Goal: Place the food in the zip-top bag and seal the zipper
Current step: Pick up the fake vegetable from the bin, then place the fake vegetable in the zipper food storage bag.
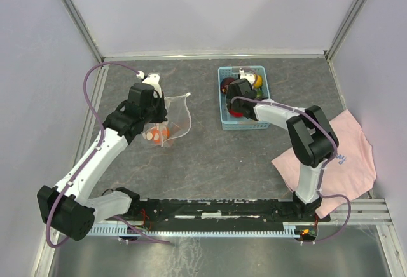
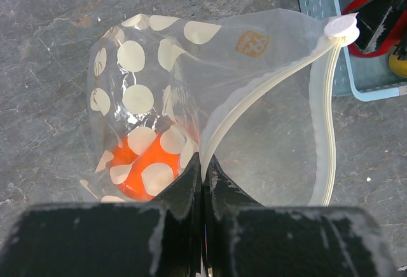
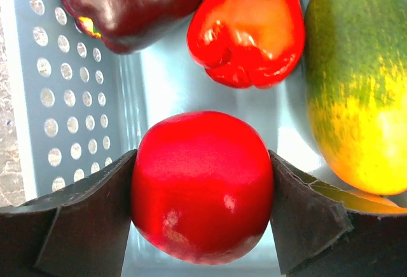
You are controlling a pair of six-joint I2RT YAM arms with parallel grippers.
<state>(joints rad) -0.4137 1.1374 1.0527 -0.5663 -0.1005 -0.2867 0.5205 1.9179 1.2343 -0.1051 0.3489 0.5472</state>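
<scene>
The clear polka-dot zip-top bag (image 1: 168,121) lies open on the table's left, an orange toy (image 2: 137,169) inside it. My left gripper (image 2: 205,162) is shut on the bag's zipper strip (image 2: 254,96) at the mouth's near edge, holding it open. My right gripper (image 3: 202,182) is inside the light blue basket (image 1: 224,108), shut on a round red toy fruit (image 3: 202,185). Around it lie a dark purple fruit (image 3: 127,0), a red pepper (image 3: 248,29) and a green-yellow fruit (image 3: 356,80).
A pink cloth (image 1: 337,156) lies at the right under the right arm. The basket's corner (image 2: 324,10) shows close to the bag's slider end (image 2: 341,28). Grey walls stand at the back and sides.
</scene>
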